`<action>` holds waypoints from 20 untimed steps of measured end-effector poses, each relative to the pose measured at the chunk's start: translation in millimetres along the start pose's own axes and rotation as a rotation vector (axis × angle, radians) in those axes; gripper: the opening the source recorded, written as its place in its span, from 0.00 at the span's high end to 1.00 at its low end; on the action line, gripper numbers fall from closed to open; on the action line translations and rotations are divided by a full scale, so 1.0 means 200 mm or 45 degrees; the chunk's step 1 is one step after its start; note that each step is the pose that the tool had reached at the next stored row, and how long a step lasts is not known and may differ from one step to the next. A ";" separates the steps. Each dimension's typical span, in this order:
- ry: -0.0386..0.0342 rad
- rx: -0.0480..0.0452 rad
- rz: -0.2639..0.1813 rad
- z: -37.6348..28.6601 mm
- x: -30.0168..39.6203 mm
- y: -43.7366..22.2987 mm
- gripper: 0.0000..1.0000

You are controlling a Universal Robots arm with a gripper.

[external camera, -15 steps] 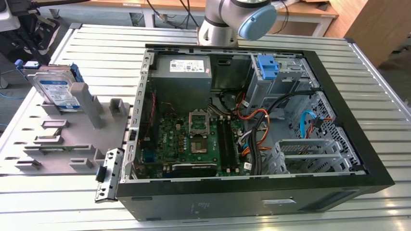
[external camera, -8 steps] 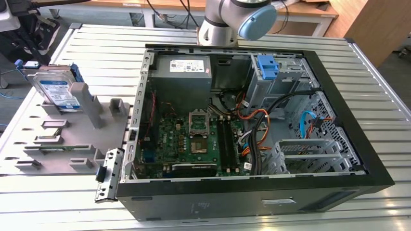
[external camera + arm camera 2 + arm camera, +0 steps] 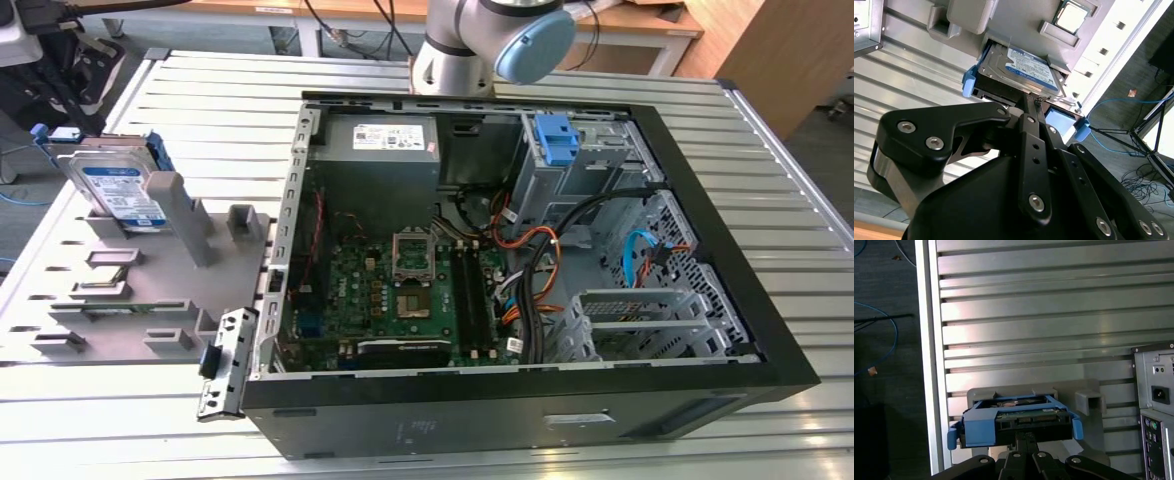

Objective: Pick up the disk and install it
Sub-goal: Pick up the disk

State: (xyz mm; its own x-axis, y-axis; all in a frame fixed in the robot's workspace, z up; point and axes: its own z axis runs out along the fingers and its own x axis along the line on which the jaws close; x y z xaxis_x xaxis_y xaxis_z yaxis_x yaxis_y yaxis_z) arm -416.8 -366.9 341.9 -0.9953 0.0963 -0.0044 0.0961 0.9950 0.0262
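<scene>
The disk [image 3: 120, 190] is a silver drive with a white-and-blue label in a blue bracket. It stands on edge in a slot of the grey holder [image 3: 147, 300] at the exterior view's left. Both wrist views show the disk [image 3: 1024, 67] [image 3: 1019, 415] just past the black fingertips. My gripper [image 3: 1033, 100] [image 3: 1025, 436] is shut with nothing between its fingers, and it points at the disk's bracket edge from a little way off. In the exterior view the arm's base [image 3: 487, 45] shows behind the case, and my gripper at the upper left.
The open computer case [image 3: 534, 250] lies on the slatted metal table [image 3: 747, 130], with motherboard, cables and a grey power supply [image 3: 376, 135] inside. A blue bracket [image 3: 557, 140] sits in the drive cage at the far right corner. The case's rear panel [image 3: 1156, 400] stands beside the holder.
</scene>
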 end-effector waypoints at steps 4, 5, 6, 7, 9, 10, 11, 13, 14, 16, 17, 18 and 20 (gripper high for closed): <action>0.0000 0.000 0.000 0.000 0.000 0.000 0.89; 0.0000 0.000 0.000 0.000 0.000 0.000 0.89; 0.0000 0.000 -0.003 0.000 0.000 0.000 0.89; 0.0004 0.000 -0.014 0.000 0.000 0.000 0.89; 0.0013 0.000 -0.056 0.001 0.000 0.000 0.89; 0.0020 0.000 -0.078 0.001 0.000 0.000 0.89; 0.0025 -0.001 -0.101 0.001 0.000 0.000 0.89; 0.0037 -0.001 -0.146 0.001 0.000 0.000 0.89; 0.0044 -0.001 -0.170 0.001 0.000 0.000 0.89; 0.0056 -0.001 -0.217 0.001 0.000 0.000 0.89; 0.0062 -0.001 -0.240 0.001 0.000 0.000 0.89; 0.0068 -0.001 -0.263 0.001 0.000 0.000 0.89; 0.0080 -0.001 -0.309 0.002 0.000 0.000 0.89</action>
State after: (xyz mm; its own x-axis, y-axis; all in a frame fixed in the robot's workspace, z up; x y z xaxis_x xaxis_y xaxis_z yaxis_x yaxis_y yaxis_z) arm -416.8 -366.9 341.5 -0.9893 -0.1455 -0.0045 -0.1456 0.9890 0.0262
